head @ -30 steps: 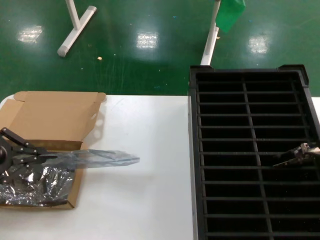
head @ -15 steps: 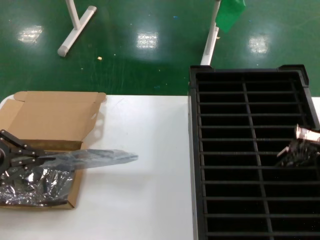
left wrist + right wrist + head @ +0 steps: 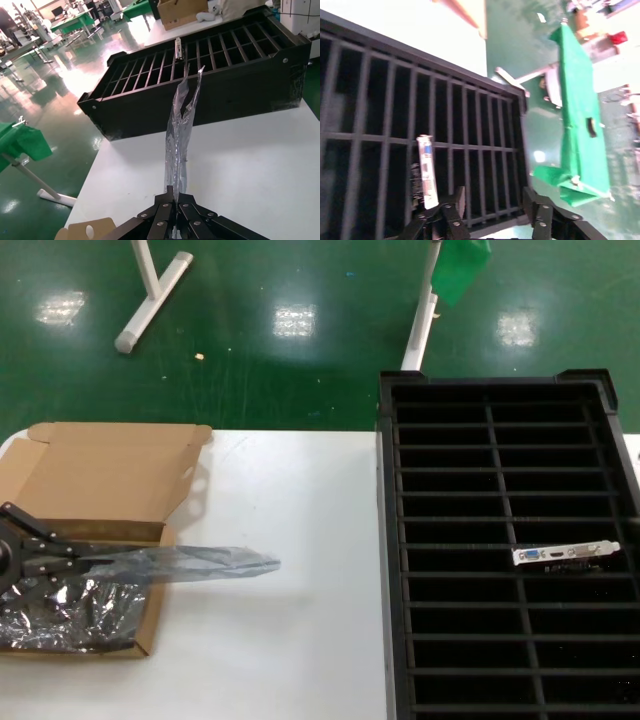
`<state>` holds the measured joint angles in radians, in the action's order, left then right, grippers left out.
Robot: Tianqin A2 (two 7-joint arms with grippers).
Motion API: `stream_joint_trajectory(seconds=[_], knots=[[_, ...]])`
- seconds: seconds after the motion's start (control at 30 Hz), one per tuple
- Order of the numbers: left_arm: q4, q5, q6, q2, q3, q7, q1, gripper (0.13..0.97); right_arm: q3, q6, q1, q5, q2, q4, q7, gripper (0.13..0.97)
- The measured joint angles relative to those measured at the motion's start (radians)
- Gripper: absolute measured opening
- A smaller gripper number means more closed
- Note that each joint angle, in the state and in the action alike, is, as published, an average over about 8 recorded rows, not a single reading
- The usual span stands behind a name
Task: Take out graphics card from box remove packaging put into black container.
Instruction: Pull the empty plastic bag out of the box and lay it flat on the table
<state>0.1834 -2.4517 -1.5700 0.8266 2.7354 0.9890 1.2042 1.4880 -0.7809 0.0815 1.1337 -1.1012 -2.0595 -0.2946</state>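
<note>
A small dark graphics card (image 3: 566, 555) with a silver bracket stands in a slot of the large ribbed black plastic crate (image 3: 385, 540), the right gripper (image 3: 490, 205) spread above, while the left gripper (image 3: 95, 558), over the brown cardboard box (image 3: 110, 470), pinches the crinkly translucent bag (image 3: 200, 560).

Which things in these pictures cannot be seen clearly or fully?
- Graphics card: in the head view, only its bracket edge shows; the black container ribs hide the board.
- Left gripper: cut off by the head view's edge; shut on the packaging.
- Box contents: crinkled plastic covers them in the head view.
- Right gripper: absent from the head view; open in the right wrist view, at the frame edge.
</note>
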Motion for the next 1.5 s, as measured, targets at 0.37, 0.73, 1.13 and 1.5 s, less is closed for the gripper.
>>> stream_joint_trajectory(seconds=[0.37, 0.73, 1.13, 1.5], knots=[[0.068, -0.019, 0.0, 0.035, 0.011, -0.022, -0.014, 0.142, -0.113, 0.086, -0.074, -0.175, 0.225, 0.0, -0.022, 0.571], [0.101, -0.015, 0.019, 0.034, -0.011, -0.039, -0.033, 0.149, -0.131, 0.11, -0.087, -0.194, 0.279, 0.006, -0.013, 0.746], [0.268, 0.07, 0.217, -0.037, -0.154, -0.16, -0.182, 0.252, -0.1, 0.196, -0.086, -0.084, 0.345, 0.064, 0.026, 0.917], [0.462, 0.168, 0.444, -0.12, -0.32, -0.299, -0.356, 0.384, -0.064, 0.294, -0.085, 0.042, 0.423, 0.13, 0.071, 0.963]])
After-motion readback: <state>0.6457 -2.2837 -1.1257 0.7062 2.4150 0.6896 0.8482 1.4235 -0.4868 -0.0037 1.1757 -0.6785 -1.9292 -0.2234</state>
